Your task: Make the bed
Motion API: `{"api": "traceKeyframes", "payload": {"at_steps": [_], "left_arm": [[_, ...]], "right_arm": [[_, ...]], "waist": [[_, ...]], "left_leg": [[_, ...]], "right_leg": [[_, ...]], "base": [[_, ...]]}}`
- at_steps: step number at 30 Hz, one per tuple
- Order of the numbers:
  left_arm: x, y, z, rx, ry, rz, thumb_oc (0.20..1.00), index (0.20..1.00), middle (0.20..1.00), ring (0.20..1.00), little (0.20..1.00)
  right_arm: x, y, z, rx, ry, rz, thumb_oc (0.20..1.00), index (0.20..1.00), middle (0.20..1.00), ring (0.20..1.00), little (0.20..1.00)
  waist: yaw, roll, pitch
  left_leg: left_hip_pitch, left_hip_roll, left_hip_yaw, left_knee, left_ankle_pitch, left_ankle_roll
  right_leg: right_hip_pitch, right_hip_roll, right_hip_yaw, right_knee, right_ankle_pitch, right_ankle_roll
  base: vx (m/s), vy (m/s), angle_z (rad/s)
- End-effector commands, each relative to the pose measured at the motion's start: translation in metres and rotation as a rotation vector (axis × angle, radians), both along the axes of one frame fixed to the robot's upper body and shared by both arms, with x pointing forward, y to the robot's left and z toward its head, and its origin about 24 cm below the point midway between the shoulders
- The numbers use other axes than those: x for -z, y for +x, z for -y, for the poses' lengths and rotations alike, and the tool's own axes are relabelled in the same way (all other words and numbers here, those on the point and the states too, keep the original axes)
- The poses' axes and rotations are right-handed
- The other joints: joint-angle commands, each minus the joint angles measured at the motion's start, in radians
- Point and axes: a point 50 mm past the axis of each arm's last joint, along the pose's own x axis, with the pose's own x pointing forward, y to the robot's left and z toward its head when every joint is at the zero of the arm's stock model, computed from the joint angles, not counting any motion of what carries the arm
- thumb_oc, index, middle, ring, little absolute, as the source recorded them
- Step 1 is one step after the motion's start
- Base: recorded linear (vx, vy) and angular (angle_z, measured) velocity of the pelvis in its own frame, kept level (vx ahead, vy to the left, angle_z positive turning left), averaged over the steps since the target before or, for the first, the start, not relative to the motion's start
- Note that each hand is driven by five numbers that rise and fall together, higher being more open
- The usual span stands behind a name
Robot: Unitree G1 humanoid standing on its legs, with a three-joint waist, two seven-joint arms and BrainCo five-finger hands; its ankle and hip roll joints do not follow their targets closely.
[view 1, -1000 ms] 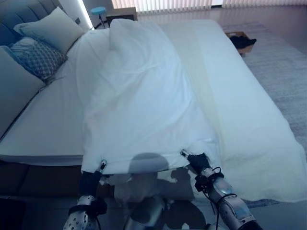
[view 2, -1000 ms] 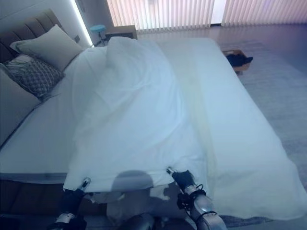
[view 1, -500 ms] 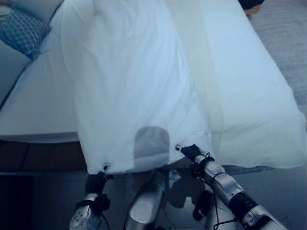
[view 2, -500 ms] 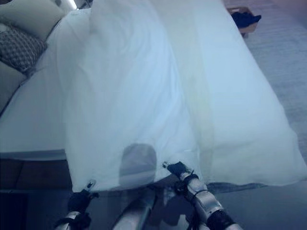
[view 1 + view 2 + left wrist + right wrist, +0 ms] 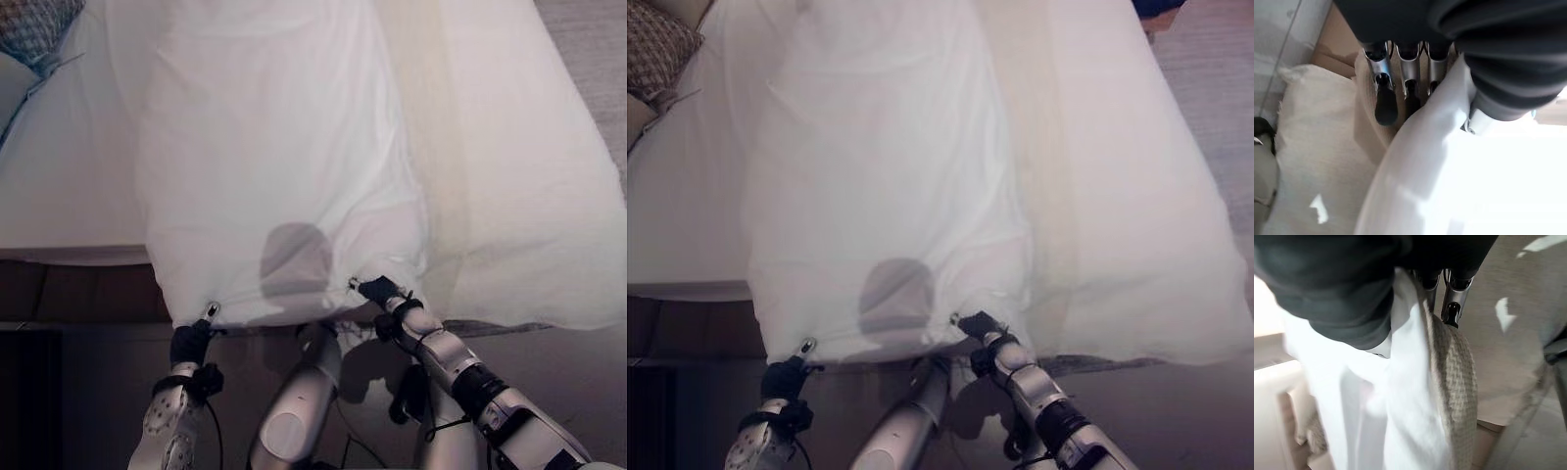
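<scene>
White sheet (image 5: pixel 284 166) lies crosswise over the middle of the bed (image 5: pixel 69 196), its near hem hanging past the bed's near long side. You hold that hem at two points. Your left hand (image 5: pixel 191 343) pinches the hem's left corner; in the left wrist view its fingers (image 5: pixel 1385 100) curl against the cloth with the thumb on the other side. Your right hand (image 5: pixel 380 291) grips the hem's right corner, where the right wrist view shows white cloth bunched with a beige woven blanket (image 5: pixel 1454 382) between thumb and fingers.

Compared with a second ago, the hem has come further down over the near side edge and the cloth looks flatter and more taut, while the head camera has tipped down so that the pillows have mostly left the frame. A patterned pillow (image 5: pixel 34 24) remains at the bed's head corner on your left. By this reading, the pull toward the near side is well advanced. The cream blanket (image 5: pixel 519 176) covers the bed's foot end, beside the sheet.
</scene>
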Motion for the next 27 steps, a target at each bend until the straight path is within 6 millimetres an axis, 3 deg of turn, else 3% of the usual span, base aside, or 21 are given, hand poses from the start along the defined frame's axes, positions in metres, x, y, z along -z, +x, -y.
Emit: {"api": "traceKeyframes", "payload": {"at_steps": [1,4,6,13,17,18,19,27], "left_arm": [[-0.02,-0.038,-0.059,-0.202,0.199,0.021,0.2,0.2,0.2,0.2,0.2],[-0.022,-0.041,-0.06,-0.203,0.195,0.025,0.2,0.2,0.2,0.2,0.2],[-0.019,-0.045,-0.06,-0.217,0.184,0.014,0.2,0.2,0.2,0.2,0.2],[-0.013,-0.043,-0.052,-0.173,0.188,-0.017,0.2,0.2,0.2,0.2,0.2],[0.005,-0.042,-0.049,-0.121,0.234,-0.112,0.2,0.2,0.2,0.2,0.2],[0.012,-0.045,-0.048,-0.112,0.234,-0.149,0.2,0.2,0.2,0.2,0.2],[0.02,-0.043,-0.045,-0.07,0.273,-0.194,0.2,0.2,0.2,0.2,0.2],[0.036,-0.033,-0.032,-0.032,0.231,-0.243,0.2,0.2,0.2,0.2,0.2]], "right_arm": [[0.005,-0.006,0.008,-0.004,0.006,-0.007,0.2,0.2,0.2,0.2,0.2],[0.012,-0.011,0.003,-0.029,0.001,-0.036,0.2,0.2,0.2,0.2,0.2],[0.011,-0.009,-0.002,-0.053,-0.017,-0.029,0.2,0.2,0.2,0.2,0.2],[0.029,-0.012,0.004,-0.013,-0.06,-0.1,0.2,0.2,0.2,0.2,0.2],[0.04,-0.01,0.012,0.043,-0.105,-0.136,0.2,0.2,0.2,0.2,0.2],[0.044,-0.012,0.012,0.045,-0.114,-0.15,0.2,0.2,0.2,0.2,0.2],[0.048,-0.01,0.013,0.061,-0.14,-0.161,0.2,0.2,0.2,0.2,0.2],[0.058,-0.01,0.008,0.078,-0.19,-0.207,0.2,0.2,0.2,0.2,0.2]], "waist": [[0.012,-0.014,-0.029],[0.015,-0.012,-0.029],[0.025,-0.012,-0.029],[0.007,-0.02,-0.029],[0.011,-0.024,-0.029],[0.013,-0.022,-0.029],[0.012,-0.021,-0.029],[0.01,-0.028,-0.029]], "left_leg": [[-0.118,0.048,0.116,0.026,0.021,0.052],[-0.113,0.056,0.107,-0.004,0.023,0.049],[-0.133,0.07,0.124,0.014,0.018,0.045],[-0.186,0.066,0.098,0.011,0.038,0.043],[-0.235,0.055,0.094,0.037,0.038,0.047],[-0.225,0.056,0.101,0.055,0.003,0.054],[-0.258,0.047,0.104,0.078,0.001,0.057],[-0.312,0.034,0.109,0.108,0.007,0.065]], "right_leg": [[-0.095,-0.052,0.018,-0.187,0.241,0.031],[-0.133,-0.031,0.022,-0.192,0.258,0.028],[-0.164,-0.044,0.007,-0.191,0.263,0.034],[-0.2,-0.04,-0.008,-0.163,0.241,0.03],[-0.234,-0.046,-0.009,-0.138,0.236,0.032],[-0.225,-0.047,-0.007,-0.112,0.2,0.036],[-0.256,-0.049,-0.003,-0.09,0.2,0.036],[-0.309,-0.047,0.0,-0.059,0.204,0.036]], "base": [[-0.07,0.107,-0.46],[-0.04,-0.049,-0.43],[-0.07,-0.02,0.07],[-0.06,-0.051,0.11],[-0.05,-0.03,0.16],[-0.03,-0.033,-0.14],[-0.03,-0.033,-0.1],[-0.07,-0.004,0.07]]}}
